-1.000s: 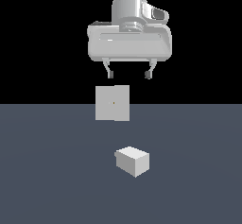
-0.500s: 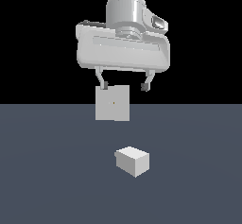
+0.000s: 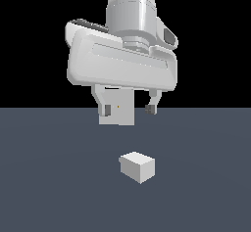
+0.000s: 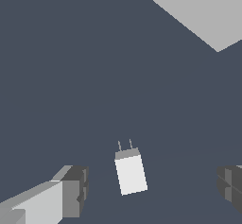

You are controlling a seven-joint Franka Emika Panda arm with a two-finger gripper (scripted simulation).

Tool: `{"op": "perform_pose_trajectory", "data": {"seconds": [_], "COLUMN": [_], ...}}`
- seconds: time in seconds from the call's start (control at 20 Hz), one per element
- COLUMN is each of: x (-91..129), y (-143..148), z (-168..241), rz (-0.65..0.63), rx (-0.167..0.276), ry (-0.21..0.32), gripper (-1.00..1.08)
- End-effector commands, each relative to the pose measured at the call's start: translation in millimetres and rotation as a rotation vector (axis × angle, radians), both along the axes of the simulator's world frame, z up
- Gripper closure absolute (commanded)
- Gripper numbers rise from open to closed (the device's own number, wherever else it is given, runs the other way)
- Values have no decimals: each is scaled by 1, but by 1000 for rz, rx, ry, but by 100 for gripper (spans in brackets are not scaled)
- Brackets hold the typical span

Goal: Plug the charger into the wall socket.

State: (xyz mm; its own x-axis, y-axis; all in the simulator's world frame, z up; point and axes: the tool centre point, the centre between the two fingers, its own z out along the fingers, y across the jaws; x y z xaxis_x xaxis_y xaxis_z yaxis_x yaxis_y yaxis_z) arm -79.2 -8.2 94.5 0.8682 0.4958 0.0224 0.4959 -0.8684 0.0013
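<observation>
The charger (image 3: pixel 138 166) is a small white-grey cube lying on the dark floor; in the wrist view the charger (image 4: pixel 130 173) shows two thin prongs at one end. My gripper (image 3: pixel 128 109) hangs open above it, well clear of it, with nothing between the fingers. The wall socket (image 3: pixel 120 112) is a flat upright light-grey panel behind the gripper, partly covered by the left finger (image 3: pixel 105 109). In the wrist view the socket (image 4: pixel 198 8) fills one corner, and the charger lies between my two fingertips (image 4: pixel 71 190).
A dark grey floor (image 3: pixel 49 177) spreads all around, with a black background above its far edge. Nothing else stands on it.
The gripper has come down and toward the camera, looming larger and now overlapping the socket panel. The charger and socket have stayed where they were.
</observation>
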Motion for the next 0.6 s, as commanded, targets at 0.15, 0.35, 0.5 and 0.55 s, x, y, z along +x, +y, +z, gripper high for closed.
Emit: {"op": "perform_pose_trajectory", "data": {"seconds": [0.15,0.35,0.5,0.55], "x": [-19,-27,-31,-32], "y": [-3,-6,-7,-8], "z": [-17,-26,-30,-31], "rz": [112,166,191,197], "rx": [0,0,-1,-1], "ry": [2,3,4,4], "gripper": [-92,-92,-92,-92]}}
